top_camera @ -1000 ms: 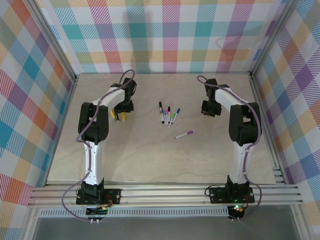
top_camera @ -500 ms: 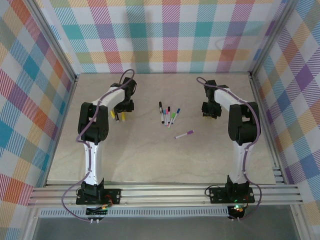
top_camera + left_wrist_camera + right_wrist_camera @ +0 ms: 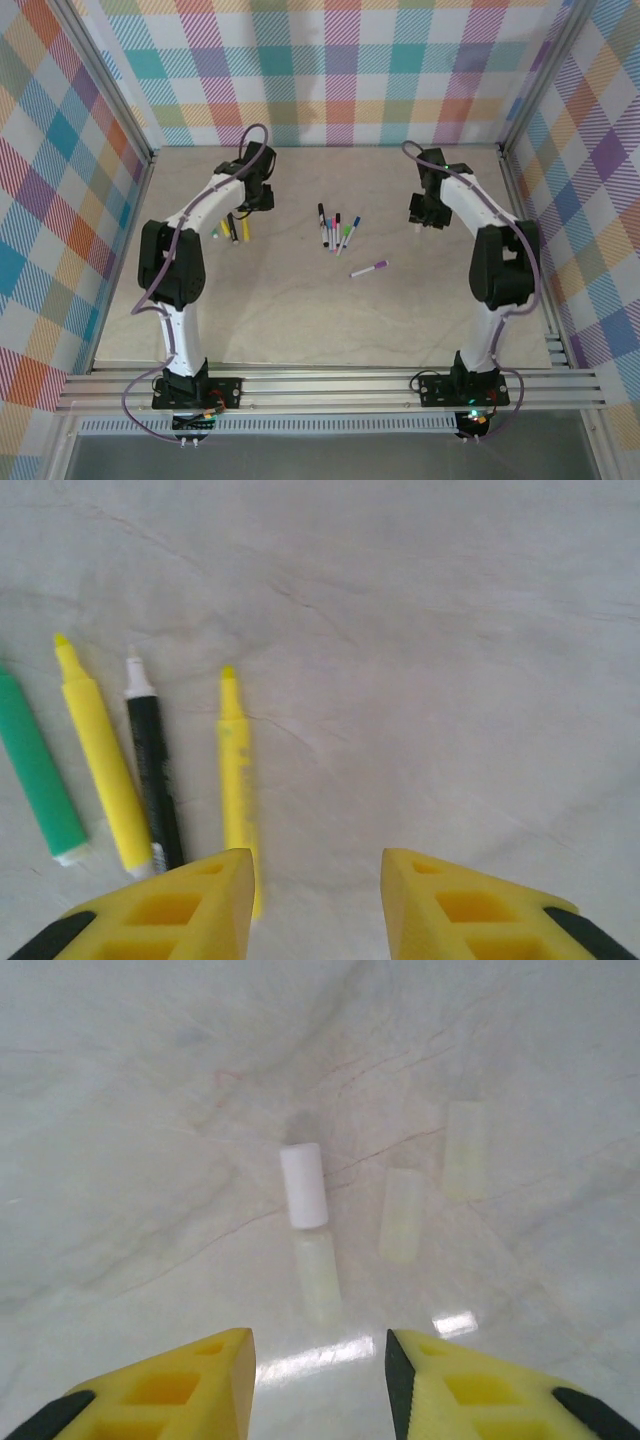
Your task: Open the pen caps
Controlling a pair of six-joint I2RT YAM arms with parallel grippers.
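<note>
Bright, even overhead light; faint shadows; white glare patches on table (image 3: 455, 1322), right wrist view.

We take this for a robot lab's test cell: a pale marbled tabletop (image 3: 300, 320) with aluminium rails (image 3: 330, 390) along its near edge, checked cloth walls (image 3: 340, 70) on its other three edges, and a left arm (image 3: 172, 265) and right arm (image 3: 503, 265) bolted to the rails.

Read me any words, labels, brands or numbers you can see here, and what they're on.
No text can be read.
Any print on the black marker is too blurred to read.
The yellow highlighters, white cap and table show none.
</note>
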